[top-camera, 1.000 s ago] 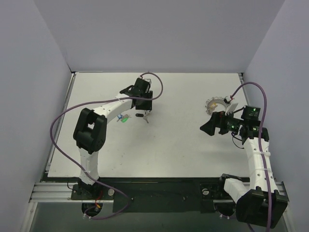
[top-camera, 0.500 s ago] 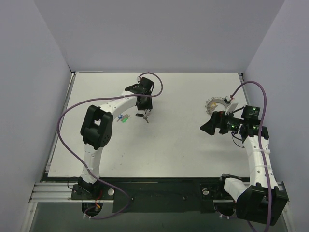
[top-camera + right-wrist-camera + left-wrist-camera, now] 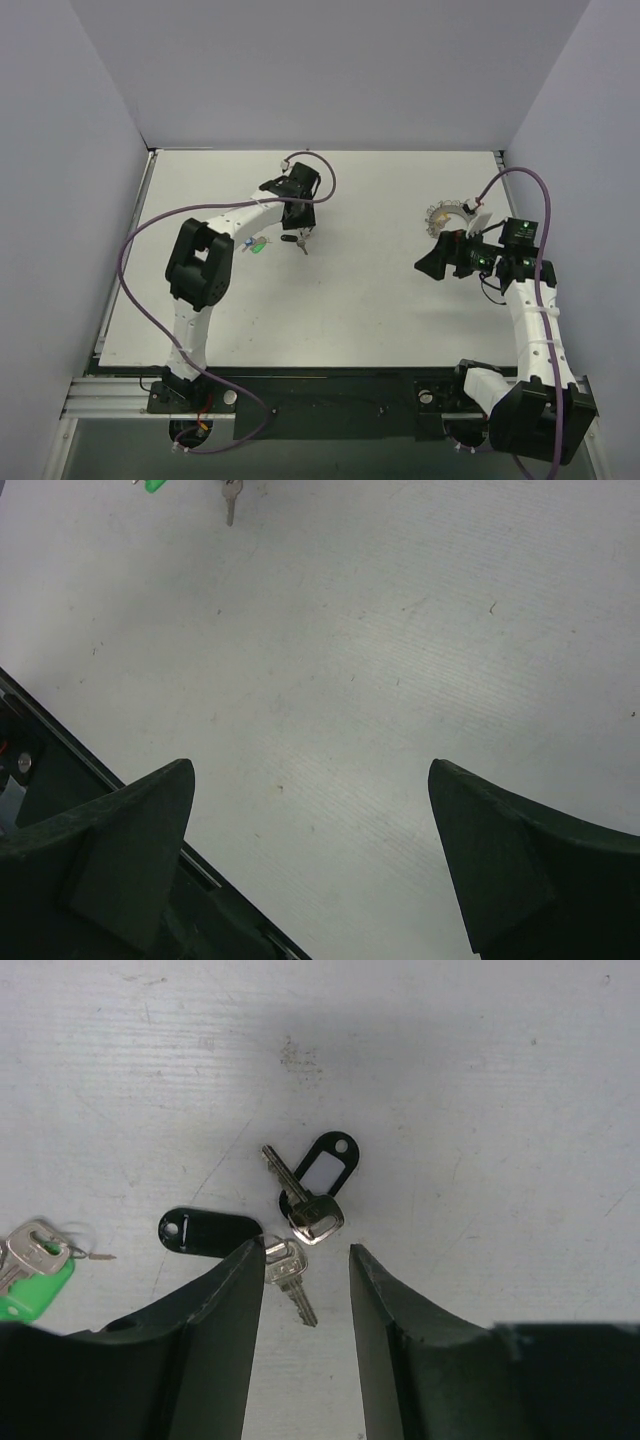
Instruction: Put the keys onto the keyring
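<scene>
Two silver keys with black tags lie together on the white table. In the left wrist view one tag [image 3: 208, 1232] lies flat with its key [image 3: 289, 1276] between my fingertips. The other key [image 3: 306, 1206] and its tag [image 3: 324, 1165] lie just beyond. My left gripper [image 3: 305, 1250] is open and empty, low over them; it also shows in the top view [image 3: 298, 229]. A green-tagged key [image 3: 33, 1282] lies to the left [image 3: 258, 247]. The keyring [image 3: 446, 214] lies at the far right. My right gripper [image 3: 432, 265] is open and empty, clear of the keyring, also in the right wrist view [image 3: 310, 770].
Grey walls close in the table on three sides. The table's near edge and a dark rail [image 3: 60, 770] show in the right wrist view. Purple cables [image 3: 140, 240] loop off both arms.
My left arm has swung its elbow to the right and the wrist has shifted slightly towards the back, still over the black-tagged keys. The right arm has not moved.
</scene>
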Tool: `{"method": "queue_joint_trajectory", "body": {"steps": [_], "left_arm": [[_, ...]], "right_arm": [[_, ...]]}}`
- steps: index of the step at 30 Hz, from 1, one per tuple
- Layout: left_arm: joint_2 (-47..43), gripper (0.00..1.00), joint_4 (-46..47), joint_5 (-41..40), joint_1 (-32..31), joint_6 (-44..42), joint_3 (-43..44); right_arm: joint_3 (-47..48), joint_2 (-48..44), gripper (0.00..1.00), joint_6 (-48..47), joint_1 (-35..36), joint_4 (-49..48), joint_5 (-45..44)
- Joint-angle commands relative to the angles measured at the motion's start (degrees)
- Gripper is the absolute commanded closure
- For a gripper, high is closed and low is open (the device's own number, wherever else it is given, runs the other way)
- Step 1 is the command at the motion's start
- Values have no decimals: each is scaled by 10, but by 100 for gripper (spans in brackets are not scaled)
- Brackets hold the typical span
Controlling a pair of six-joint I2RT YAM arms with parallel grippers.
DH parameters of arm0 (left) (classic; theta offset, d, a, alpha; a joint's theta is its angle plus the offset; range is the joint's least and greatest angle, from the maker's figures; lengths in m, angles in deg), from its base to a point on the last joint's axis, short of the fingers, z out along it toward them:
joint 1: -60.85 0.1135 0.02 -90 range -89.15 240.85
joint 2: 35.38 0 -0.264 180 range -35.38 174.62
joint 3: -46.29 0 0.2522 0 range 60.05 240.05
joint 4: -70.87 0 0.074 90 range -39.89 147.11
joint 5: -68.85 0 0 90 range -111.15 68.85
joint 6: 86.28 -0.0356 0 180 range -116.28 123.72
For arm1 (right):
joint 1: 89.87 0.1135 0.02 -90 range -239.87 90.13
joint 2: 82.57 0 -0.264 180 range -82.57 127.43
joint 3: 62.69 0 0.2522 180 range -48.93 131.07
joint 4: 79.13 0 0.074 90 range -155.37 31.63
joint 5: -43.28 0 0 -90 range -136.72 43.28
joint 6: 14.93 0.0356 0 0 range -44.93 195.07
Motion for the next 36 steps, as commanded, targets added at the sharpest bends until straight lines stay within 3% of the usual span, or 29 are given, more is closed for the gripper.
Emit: {"method": "queue_joint_trajectory", "body": {"steps": [1, 4, 9, 14, 18, 23, 27, 36], "left_arm": [[-106, 48, 76, -16, 6, -25, -51], [-191, 34, 141, -14, 13, -54, -146], [-357, 22, 223, 53, 72, -68, -264], [-494, 16, 216, 173, 173, -76, -352], [-589, 11, 172, 152, 195, -137, -396], [-704, 5, 215, 92, 196, -177, -515], [-752, 4, 222, 60, 195, -206, -563], [-744, 4, 221, 71, 191, -211, -554]], "right_arm": [[11, 13, 5, -47, 27, 28, -26], [54, 43, 7, -83, 84, 72, -86], [160, 148, 15, -89, 214, 131, -188], [277, 271, 21, -24, 347, 137, -303], [399, 402, 26, 67, 422, 131, -341], [544, 548, 34, 128, 474, 116, -352], [646, 646, 47, 181, 482, 116, -350], [751, 749, 59, 237, 504, 109, -406]]}}
